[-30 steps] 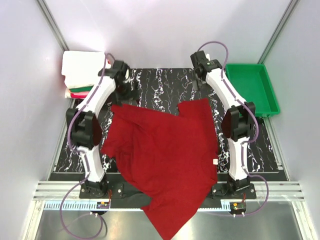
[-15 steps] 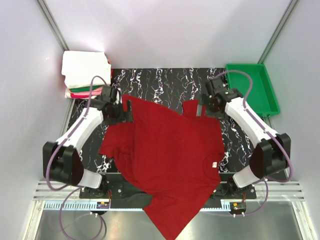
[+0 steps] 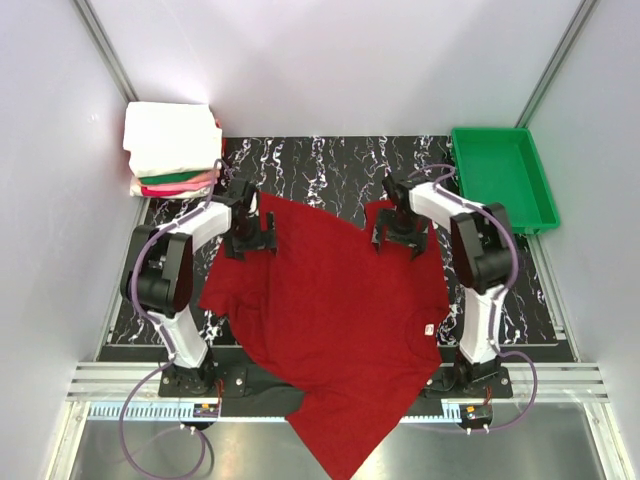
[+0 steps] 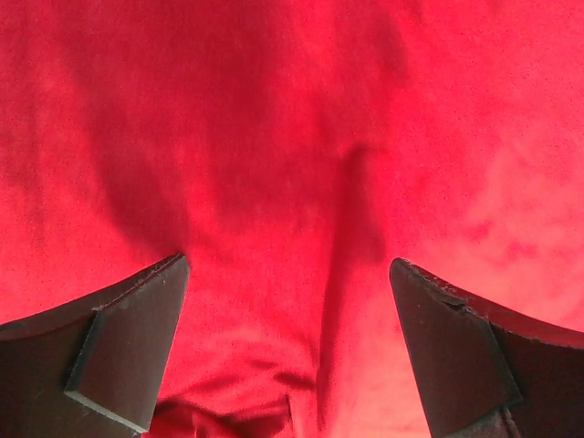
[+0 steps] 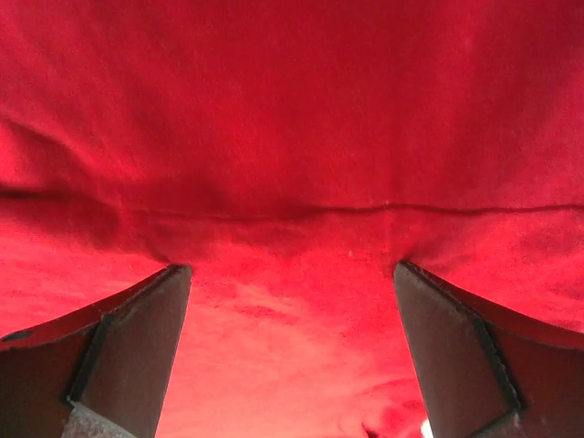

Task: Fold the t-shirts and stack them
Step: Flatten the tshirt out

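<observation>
The deep red t-shirt (image 3: 335, 310) lies spread on the black marbled mat (image 3: 330, 165), and its near end hangs over the front edge. A small white tag (image 3: 430, 327) shows on its right side. My left gripper (image 3: 250, 232) is open over the shirt's far left corner. Red cloth fills the left wrist view (image 4: 292, 137) between the wide-apart fingers (image 4: 128, 338). My right gripper (image 3: 403, 228) is open over the far right corner. A seam crosses the right wrist view (image 5: 292, 210) just beyond the fingers (image 5: 456, 347). A stack of folded shirts (image 3: 170, 150), white on top with green and pink below, sits at the far left.
A green plastic tray (image 3: 505, 180) stands at the far right beside the mat. White walls close in the back and both sides. A metal rail (image 3: 330, 385) runs along the near edge by the arm bases.
Both grippers have moved from the back of the mat down onto the shirt's far corners. The shirt's far left corner now lies farther back and more to the right than a second ago.
</observation>
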Controlling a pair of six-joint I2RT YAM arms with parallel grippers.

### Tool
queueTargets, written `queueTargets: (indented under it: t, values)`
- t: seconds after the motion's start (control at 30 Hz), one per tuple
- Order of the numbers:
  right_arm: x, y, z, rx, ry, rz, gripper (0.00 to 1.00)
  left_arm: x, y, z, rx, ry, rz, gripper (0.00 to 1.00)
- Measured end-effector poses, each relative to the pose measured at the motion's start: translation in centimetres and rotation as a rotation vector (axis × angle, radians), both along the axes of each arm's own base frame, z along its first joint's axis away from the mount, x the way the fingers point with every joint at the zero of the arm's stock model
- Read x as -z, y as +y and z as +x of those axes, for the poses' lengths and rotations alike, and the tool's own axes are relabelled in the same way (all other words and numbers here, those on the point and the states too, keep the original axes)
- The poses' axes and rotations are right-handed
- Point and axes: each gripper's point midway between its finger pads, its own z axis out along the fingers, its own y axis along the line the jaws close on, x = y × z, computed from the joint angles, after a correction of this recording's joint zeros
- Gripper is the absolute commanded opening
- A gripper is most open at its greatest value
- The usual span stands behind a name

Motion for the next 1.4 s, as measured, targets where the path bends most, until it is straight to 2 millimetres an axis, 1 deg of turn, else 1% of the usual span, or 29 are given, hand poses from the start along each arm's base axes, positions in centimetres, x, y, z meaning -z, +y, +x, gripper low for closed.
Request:
queueTargets:
  t: [0.03, 0.07, 0.2, 0.33, 0.4, 0.53, 0.57, 0.67, 0.7, 0.77, 0.83, 0.87, 0.9, 0.93, 1.0, 1.03, 1.1, 1.13, 1.17, 1.2, 1.23, 1.3, 1.33, 1.37, 1.4]
  values:
    - [0.7, 0.0, 0.4, 0.003, 0.022, -0.008, 0.99, 0.6, 0.0, 0.2, -0.003, 0.014, 0.003, 0.99]
    - [0.7, 0.1, 0.9, 0.005, 0.038, -0.011, 0.98, 0.8, 0.1, 0.4, -0.008, 0.026, 0.010, 0.99]
    - [0.6, 0.2, 4.9, 0.026, 0.026, -0.008, 0.97, 0.7, 0.6, 2.1, -0.043, 0.022, -0.001, 0.99]
    - [0.4, -0.3, 9.9, 0.054, -0.016, -0.002, 0.97, 0.6, 1.2, 4.2, -0.080, 0.020, -0.009, 0.99]
    - [0.2, -0.6, 12.6, 0.062, -0.051, 0.002, 0.97, 0.6, 1.3, 5.6, -0.090, 0.019, -0.011, 0.99]
    - [-0.3, -1.0, 19.0, 0.061, -0.182, 0.021, 0.98, 0.3, 1.1, 9.0, -0.099, -0.010, -0.018, 0.98]
    - [-0.4, -1.0, 20.1, 0.058, -0.213, 0.030, 0.97, 0.3, 1.0, 9.8, -0.100, -0.015, -0.020, 0.98]
    - [-0.7, -1.1, 22.1, 0.051, -0.275, 0.066, 0.97, 0.0, 0.7, 11.6, -0.099, -0.035, -0.027, 0.98]
    - [-0.8, -1.1, 22.6, 0.047, -0.291, 0.082, 0.97, -0.1, 0.6, 11.8, -0.099, -0.038, -0.030, 0.98]
    - [-1.0, -1.0, 23.6, 0.033, -0.328, 0.111, 0.97, -0.3, 0.7, 11.5, -0.100, -0.031, -0.029, 0.98]
    - [-1.3, -0.8, 24.8, 0.009, -0.375, 0.133, 0.97, -0.7, 0.9, 10.6, -0.103, -0.026, -0.025, 0.98]
    - [-1.5, -0.6, 25.2, -0.004, -0.395, 0.142, 0.97, -1.0, 1.1, 9.7, -0.105, -0.026, -0.020, 0.98]
    - [-1.7, -0.6, 25.6, -0.013, -0.410, 0.144, 0.97, -1.5, 1.4, 8.7, -0.108, -0.028, -0.013, 0.98]
    - [-1.9, -0.5, 25.9, -0.022, -0.425, 0.150, 0.97, -2.3, 1.8, 7.0, -0.112, -0.027, -0.003, 0.98]
    - [-2.4, -0.2, 25.8, -0.032, -0.437, 0.167, 0.97, -4.0, 2.5, 4.6, -0.125, -0.049, 0.010, 0.95]
    - [-2.7, -0.2, 25.4, -0.033, -0.434, 0.168, 0.98, -5.3, 2.8, 3.2, -0.133, -0.076, 0.011, 0.93]
    - [-3.9, -0.3, 23.9, -0.033, -0.415, 0.172, 1.00, -7.0, 3.2, 1.4, -0.152, -0.133, 0.000, 0.92]
    - [-5.0, -0.3, 23.4, -0.033, -0.421, 0.177, 1.00, -7.6, 3.3, 0.4, -0.163, -0.160, -0.009, 0.92]
    - [-6.3, -0.3, 22.6, -0.034, -0.426, 0.184, 1.00, -7.9, 3.5, -0.5, -0.177, -0.181, -0.018, 0.91]
    - [-7.6, -0.4, 22.1, -0.034, -0.434, 0.187, 1.00, -7.8, 3.5, -1.3, -0.188, -0.187, -0.025, 0.89]
    - [-9.5, -0.4, 21.5, -0.033, -0.453, 0.194, 1.00, -7.5, 3.6, -2.1, -0.202, -0.195, -0.033, 0.88]
    - [-13.1, -0.5, 19.7, -0.024, -0.484, 0.210, 0.99, -6.1, 3.8, -3.8, -0.232, -0.173, -0.041, 0.84]
    - [-14.8, -0.6, 18.8, -0.017, -0.505, 0.219, 0.99, -5.3, 3.8, -4.5, -0.245, -0.156, -0.045, 0.80]
    - [-16.2, -0.7, 17.5, -0.013, -0.522, 0.232, 0.99, -4.6, 3.8, -4.9, -0.255, -0.147, -0.048, 0.79]
    - [-17.2, -0.7, 15.6, -0.009, -0.525, 0.246, 0.99, -3.8, 3.9, -5.4, -0.269, -0.131, -0.049, 0.77]
